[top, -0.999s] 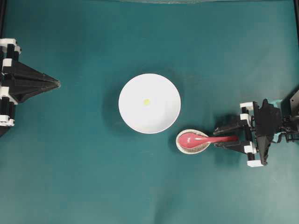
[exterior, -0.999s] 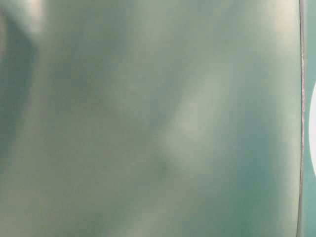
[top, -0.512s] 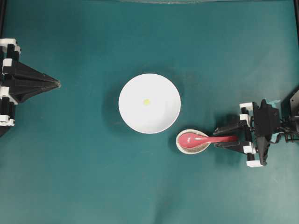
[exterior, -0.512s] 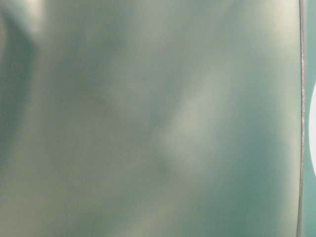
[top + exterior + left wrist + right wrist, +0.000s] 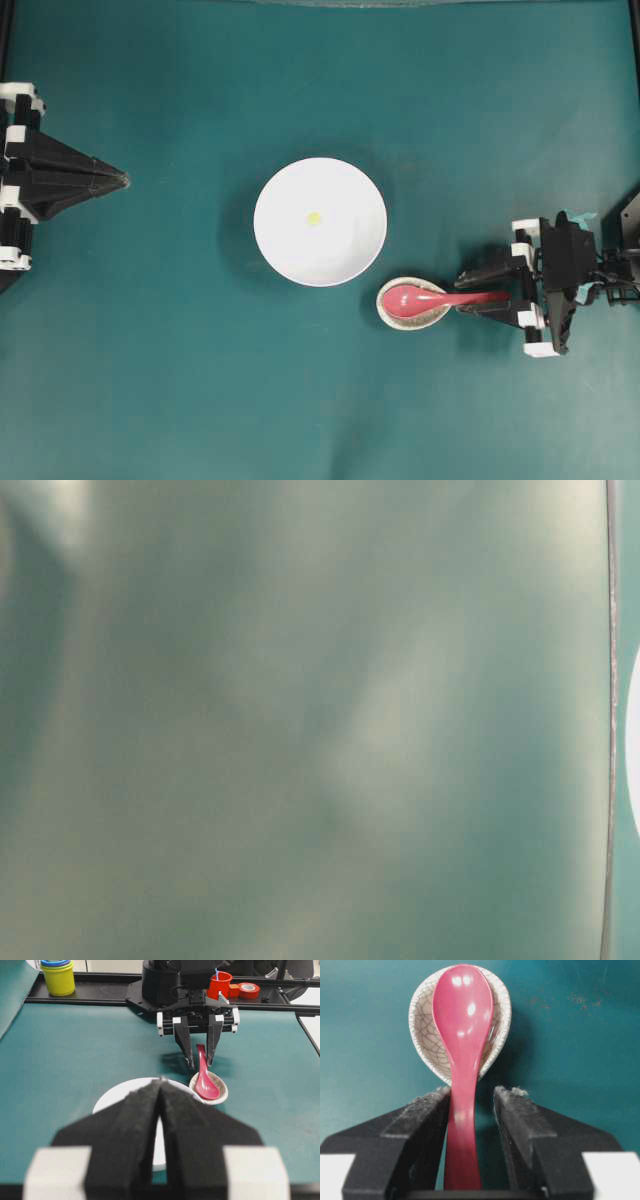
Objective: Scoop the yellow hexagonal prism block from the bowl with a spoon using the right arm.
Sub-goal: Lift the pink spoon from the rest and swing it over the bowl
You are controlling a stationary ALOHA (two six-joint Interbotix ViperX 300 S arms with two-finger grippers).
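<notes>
Around the spoon [image 5: 463, 1055] handle, the right tool [image 5: 472, 1125] is standing released, not yet clenched; next: closing squarely, lifting toward bowl [image 5: 320, 222].

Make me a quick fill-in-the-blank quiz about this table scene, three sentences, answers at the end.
1. The tiny yellow block lies inside the white ____.
2. The pink spoon has its scoop resting in a small speckled ____.
3. The right gripper is ____, one finger on each side of the spoon's handle.

Missing words: bowl; dish; open
</notes>
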